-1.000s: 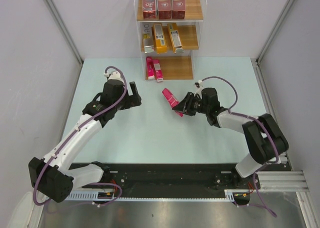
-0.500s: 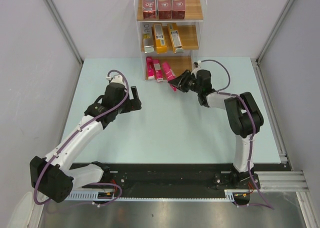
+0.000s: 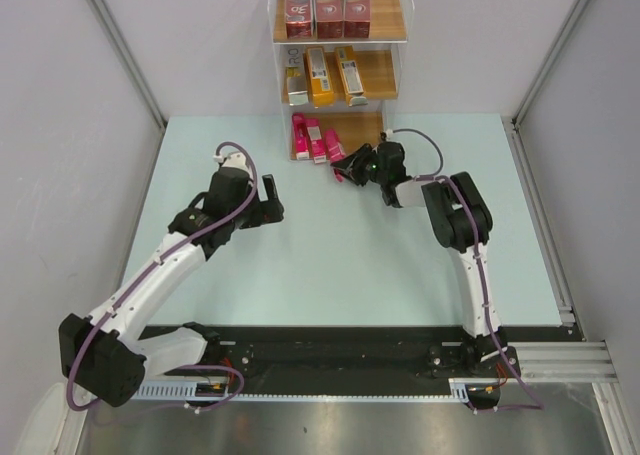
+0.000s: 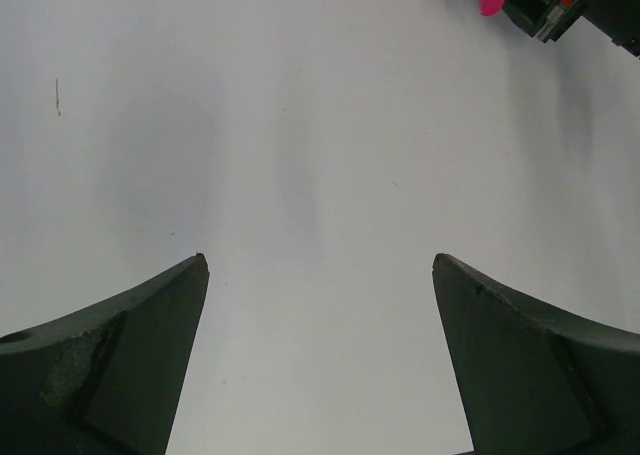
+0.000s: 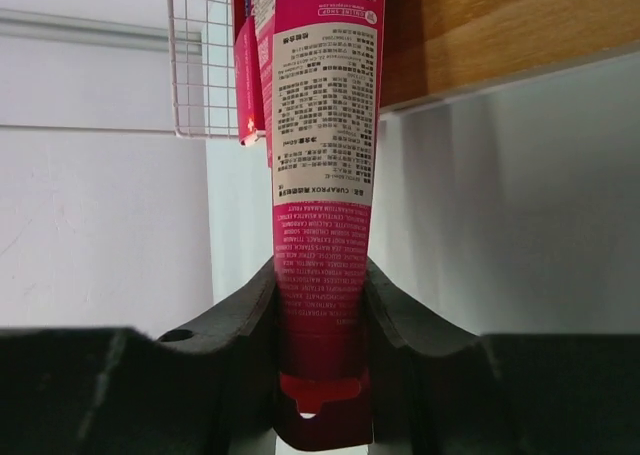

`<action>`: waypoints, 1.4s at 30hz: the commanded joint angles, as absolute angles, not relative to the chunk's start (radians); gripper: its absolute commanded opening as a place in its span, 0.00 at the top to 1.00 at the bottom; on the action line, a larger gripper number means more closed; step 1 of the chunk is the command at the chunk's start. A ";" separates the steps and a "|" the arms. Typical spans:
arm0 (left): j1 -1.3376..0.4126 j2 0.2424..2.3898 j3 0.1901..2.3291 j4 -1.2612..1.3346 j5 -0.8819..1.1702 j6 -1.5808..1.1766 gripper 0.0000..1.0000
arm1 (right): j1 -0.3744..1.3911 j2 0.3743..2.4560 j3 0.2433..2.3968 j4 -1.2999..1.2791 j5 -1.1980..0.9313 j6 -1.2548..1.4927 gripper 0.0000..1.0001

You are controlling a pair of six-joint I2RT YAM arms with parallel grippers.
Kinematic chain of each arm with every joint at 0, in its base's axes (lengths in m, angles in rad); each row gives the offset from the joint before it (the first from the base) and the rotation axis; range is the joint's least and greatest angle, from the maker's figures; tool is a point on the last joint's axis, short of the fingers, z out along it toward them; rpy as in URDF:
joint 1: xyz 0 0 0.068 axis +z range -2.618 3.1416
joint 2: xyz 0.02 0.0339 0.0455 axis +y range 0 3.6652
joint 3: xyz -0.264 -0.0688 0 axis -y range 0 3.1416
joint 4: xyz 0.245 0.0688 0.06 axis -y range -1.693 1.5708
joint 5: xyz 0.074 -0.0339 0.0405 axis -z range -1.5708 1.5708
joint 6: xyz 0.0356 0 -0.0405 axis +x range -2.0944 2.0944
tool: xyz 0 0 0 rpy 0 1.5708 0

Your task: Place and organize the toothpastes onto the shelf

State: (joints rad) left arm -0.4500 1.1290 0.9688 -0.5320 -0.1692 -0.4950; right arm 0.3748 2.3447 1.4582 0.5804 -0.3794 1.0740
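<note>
1. At the upper centre of the top view, your right gripper (image 3: 350, 163) is clamped on a slim pink carton (image 3: 336, 151) at the front of the shelf (image 3: 365, 135). A second ago the pair sat mid-frame over the open table (image 3: 330, 265). Half a second ago they had just reached the shelf's front edge.
2. Right wrist view: the gripper (image 5: 320, 285) has both fingers pressed to the sides of the pink carton (image 5: 322, 175) near its lower end. The carton runs straight up the frame, and its far end reaches the wooden bottom board. You cannot tell whether it rests there yet.
3. Two pink cartons (image 3: 308, 138) lie on the bottom tier, just left of the held one, unchanged.
4. Orange-yellow cartons (image 3: 322, 75) on the middle tier and dark red cartons (image 3: 328, 5) on the top tier stand as before.
5. Your left gripper (image 3: 270, 193) hangs left of centre with its jaws spread wide and nothing between them. It has barely shifted over the second.
6. Left wrist view: that gripper (image 4: 320, 265) shows only bare table between its fingers.
</note>
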 commanded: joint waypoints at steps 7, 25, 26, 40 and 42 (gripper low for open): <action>-0.456 1.078 0.962 -0.509 -0.134 -0.480 0.00 | 0.413 2.301 1.506 0.342 -0.273 0.997 0.10; -0.456 1.072 0.928 -0.488 -0.114 -0.491 0.00 | 0.465 2.183 1.260 0.307 -0.229 0.942 0.22; -0.454 1.075 0.930 -0.486 -0.112 -0.492 0.00 | 0.469 2.183 1.250 0.325 -0.230 0.952 0.30; -0.456 1.097 0.931 -0.485 -0.117 -0.489 0.00 | 0.416 2.312 1.249 0.569 -0.307 1.097 0.92; -0.456 1.106 0.933 -0.482 -0.114 -0.489 0.00 | 0.405 2.338 1.299 0.554 -0.322 1.092 0.93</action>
State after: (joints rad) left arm -0.4507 1.0977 0.9287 -0.5102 -0.1200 -0.4961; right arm 0.4412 2.2627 1.2430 0.5671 -0.3248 1.0801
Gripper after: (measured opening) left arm 0.996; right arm 0.081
